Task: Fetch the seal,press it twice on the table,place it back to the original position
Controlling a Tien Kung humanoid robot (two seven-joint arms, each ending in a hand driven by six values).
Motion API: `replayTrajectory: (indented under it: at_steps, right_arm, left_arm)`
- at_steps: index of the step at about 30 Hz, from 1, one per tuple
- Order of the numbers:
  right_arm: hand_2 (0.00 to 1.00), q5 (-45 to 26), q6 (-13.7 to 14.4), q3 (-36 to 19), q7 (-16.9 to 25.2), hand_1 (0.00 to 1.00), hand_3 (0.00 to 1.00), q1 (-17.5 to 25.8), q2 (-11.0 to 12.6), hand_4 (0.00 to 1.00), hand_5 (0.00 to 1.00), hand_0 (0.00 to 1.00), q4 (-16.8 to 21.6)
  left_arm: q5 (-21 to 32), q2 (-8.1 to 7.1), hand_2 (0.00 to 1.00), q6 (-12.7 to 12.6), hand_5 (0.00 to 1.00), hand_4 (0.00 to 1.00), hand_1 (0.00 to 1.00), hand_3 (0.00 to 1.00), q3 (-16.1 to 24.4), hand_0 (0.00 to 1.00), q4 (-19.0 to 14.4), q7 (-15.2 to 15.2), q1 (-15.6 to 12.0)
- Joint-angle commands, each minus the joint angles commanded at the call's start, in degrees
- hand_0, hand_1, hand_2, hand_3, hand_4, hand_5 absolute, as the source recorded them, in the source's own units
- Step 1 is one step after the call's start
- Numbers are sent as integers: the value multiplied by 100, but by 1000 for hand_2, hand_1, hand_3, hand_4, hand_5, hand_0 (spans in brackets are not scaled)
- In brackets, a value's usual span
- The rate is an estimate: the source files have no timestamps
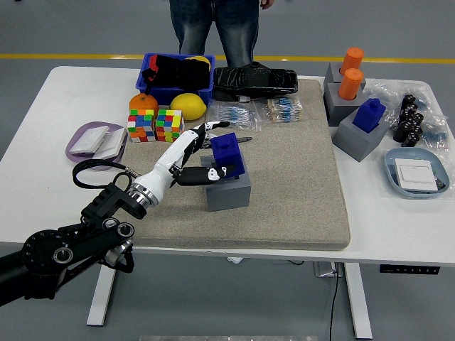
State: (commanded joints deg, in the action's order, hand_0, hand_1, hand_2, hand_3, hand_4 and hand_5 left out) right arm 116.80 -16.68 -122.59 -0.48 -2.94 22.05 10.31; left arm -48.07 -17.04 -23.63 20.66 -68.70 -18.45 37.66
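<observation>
The white fingers (202,136) of the left hand (193,153) are clamped on the blue seal (228,153), thumb low at its near side and the other fingers wrapped over the far side, and the seal sits tilted a little at the mouth of the grey holder (227,188) in the middle of the beige mat (298,185). Whether its foot is already down inside the recess or only resting on the rim cannot be told from this view. Judging by that, the step in hand is the return of the seal to its holder. To do it well, the hand should square the seal up so its sides run true with the walls of the recess, then lower it straight, without pushing sideways, since the holder stands loose on the mat and could slide or tip. The fingers should let go only once the seal is seated and upright, and open wide enough not to drag it back out as the arm lifts away. The pen (234,141) lies just behind the hand, with the two puzzle cubes (156,125) and the lemon (188,106) further back, so the way out is best taken back and to the left, fairly high. The right hand is not in view. A person (213,25) stands at the far side of the table (43,142), hands off it.
</observation>
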Motion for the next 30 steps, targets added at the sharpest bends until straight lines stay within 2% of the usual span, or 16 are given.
replayTrajectory:
  at_steps: [5,13,30]
  right_arm:
    - [775,-2,-16,21,16,782,771,-22,5,898,623,886,0]
    - [775,-4,-7,46,10,782,771,-21,21,898,623,886,0]
    - [774,17,-13,66,28,782,770,-31,28,898,622,886,0]
  left_arm:
    - [16,35,473,29,2,629,575,873,-155,740,197,36,179]
    - [40,23,469,65,2,631,566,873,-316,742,397,56,321]
    - [17,60,468,87,2,635,563,875,-425,741,634,76,378]
